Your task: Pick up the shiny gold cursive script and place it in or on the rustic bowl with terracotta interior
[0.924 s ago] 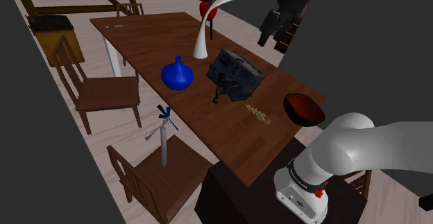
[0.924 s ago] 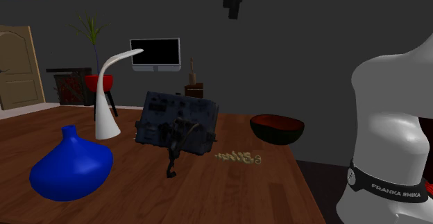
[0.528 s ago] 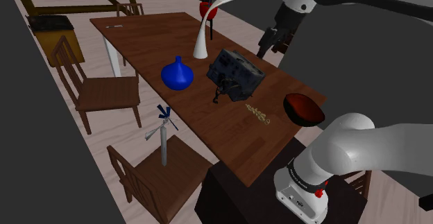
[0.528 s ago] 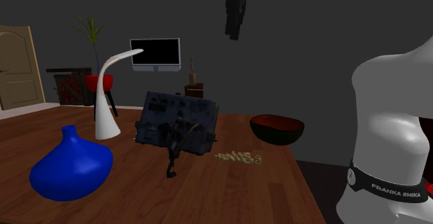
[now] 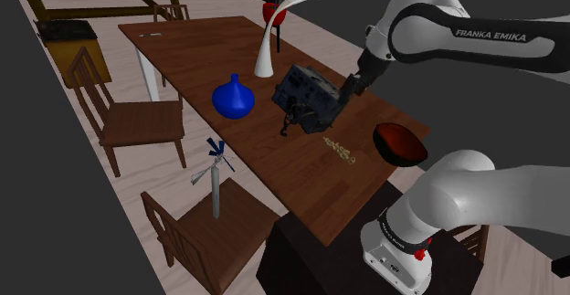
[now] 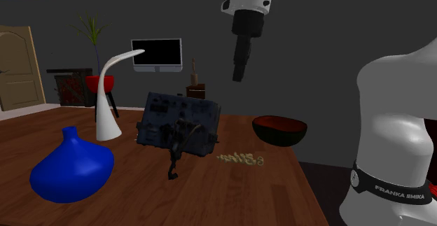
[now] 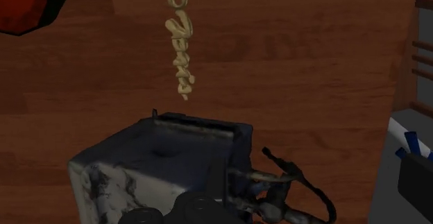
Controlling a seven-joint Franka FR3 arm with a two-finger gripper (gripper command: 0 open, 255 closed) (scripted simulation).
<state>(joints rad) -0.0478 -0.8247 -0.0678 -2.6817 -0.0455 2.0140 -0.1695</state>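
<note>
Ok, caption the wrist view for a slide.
Gold script lying on the wooden table, near the red bowl and a dark box.

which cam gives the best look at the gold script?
Wrist view: the gold script shows whole, from above, against the table. Shoulder view shows it as a small streak near the bowl; the second exterior view foreshortens it.

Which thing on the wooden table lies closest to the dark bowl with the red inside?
The pale gold cursive script, lying flat beside that bowl; the dark marbled box, blue vase and white curved lamp stand farther off.
</note>
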